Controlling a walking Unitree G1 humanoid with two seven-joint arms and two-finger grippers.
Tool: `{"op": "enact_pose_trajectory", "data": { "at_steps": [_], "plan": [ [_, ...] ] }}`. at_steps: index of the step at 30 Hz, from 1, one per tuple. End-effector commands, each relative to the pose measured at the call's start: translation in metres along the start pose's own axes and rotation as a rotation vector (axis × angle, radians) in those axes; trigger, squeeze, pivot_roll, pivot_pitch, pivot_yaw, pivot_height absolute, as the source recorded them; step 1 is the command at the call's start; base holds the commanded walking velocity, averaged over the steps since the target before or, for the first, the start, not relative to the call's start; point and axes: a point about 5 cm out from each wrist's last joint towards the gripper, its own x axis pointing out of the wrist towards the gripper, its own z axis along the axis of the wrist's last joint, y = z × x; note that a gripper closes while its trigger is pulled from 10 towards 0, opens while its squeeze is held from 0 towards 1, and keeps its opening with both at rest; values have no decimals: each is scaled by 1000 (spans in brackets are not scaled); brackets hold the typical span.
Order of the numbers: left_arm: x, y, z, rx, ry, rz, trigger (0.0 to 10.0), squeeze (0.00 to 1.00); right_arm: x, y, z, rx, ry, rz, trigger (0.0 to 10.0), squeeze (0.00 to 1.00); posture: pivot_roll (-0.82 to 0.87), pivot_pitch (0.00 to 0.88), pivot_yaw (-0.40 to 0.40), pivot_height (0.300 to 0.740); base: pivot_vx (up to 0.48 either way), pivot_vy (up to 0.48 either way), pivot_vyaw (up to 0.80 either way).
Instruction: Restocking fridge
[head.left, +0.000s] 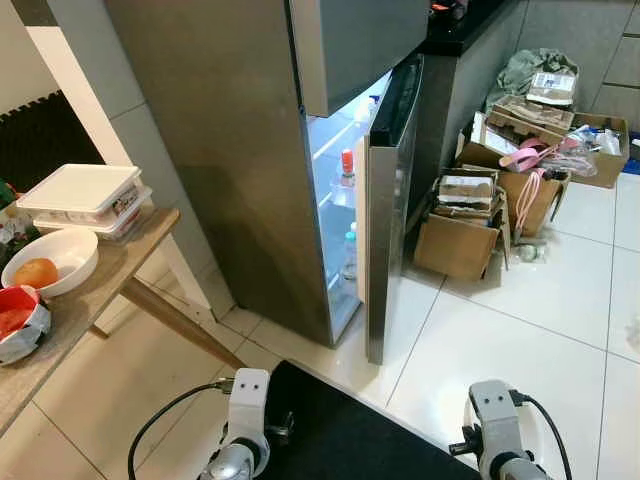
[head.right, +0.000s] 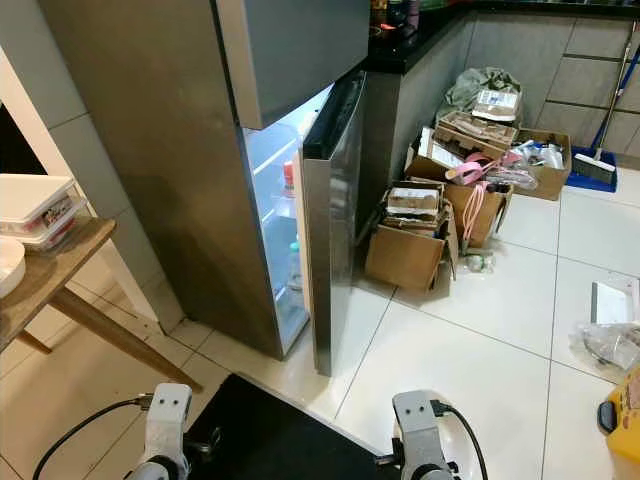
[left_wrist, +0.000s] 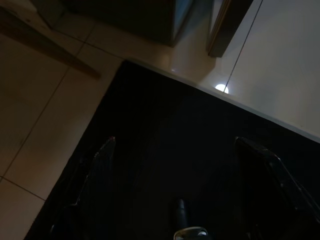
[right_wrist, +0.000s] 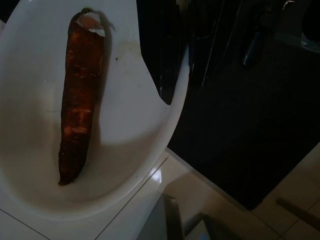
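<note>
The grey fridge (head.left: 230, 150) stands ahead with its lower door (head.left: 385, 220) ajar and the inside lit. An orange-capped bottle (head.left: 347, 165) and other bottles (head.left: 350, 250) sit on its shelves. In the right wrist view a white bowl (right_wrist: 125, 140) with a long sweet potato in it hangs above the floor. My right gripper (right_wrist: 170, 85) is shut on the bowl's rim. In the left wrist view my left gripper (left_wrist: 180, 160) is open and empty over a black mat (left_wrist: 165, 130). Both silver wrists, left (head.left: 245, 420) and right (head.left: 497, 420), are low in the head views.
A wooden table (head.left: 110, 270) on my left holds white lidded containers (head.left: 85, 195), a white bowl with an orange (head.left: 70, 255) and a red bag (head.left: 15, 320). Cardboard boxes (head.left: 460, 240) full of clutter crowd the floor right of the fridge. White tiles (head.left: 520, 330) lie before the door.
</note>
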Motion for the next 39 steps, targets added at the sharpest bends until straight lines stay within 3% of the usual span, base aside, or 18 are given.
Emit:
{"op": "enact_pose_trajectory", "data": {
  "at_steps": [1,9,22,39],
  "plan": [
    [0,10,1,-6,11,24,10000,0,0,-1,-3,8,15,-9,10000,0,36,68,59,740,0,0,0],
    [0,10,2,-13,12,26,10000,0,0,0,-3,7,17,-5,10000,0,42,79,55,740,31,0,0],
    [1,6,5,-22,-4,13,10000,0,2,6,0,23,13,-1,10000,0,62,92,64,740,305,0,0],
    [1,4,8,-14,-10,2,10000,0,1,3,-2,34,13,-16,10000,0,59,91,72,740,341,0,0]
  ]
}}
